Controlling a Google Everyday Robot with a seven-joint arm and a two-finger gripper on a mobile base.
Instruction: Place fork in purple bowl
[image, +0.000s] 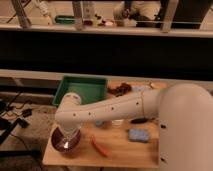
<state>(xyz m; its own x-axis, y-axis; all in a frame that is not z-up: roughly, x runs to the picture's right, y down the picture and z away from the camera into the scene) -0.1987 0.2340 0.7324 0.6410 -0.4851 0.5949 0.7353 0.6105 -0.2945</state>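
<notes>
End effector (65, 141) sits straight above purple bowl (55, 143), aimed down into it; fork not visible, grip state can't tell.

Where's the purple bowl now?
The purple bowl sits lower left in the camera view, on the table's near corner, in front of the green tray; the tool hangs over it.

The white arm (117, 106) stretched leftward from the bulky shoulder (186, 120) on the right, bent downward at the wrist (69, 116), with the gripper (65, 140) hanging straight below it, low at the left.
</notes>
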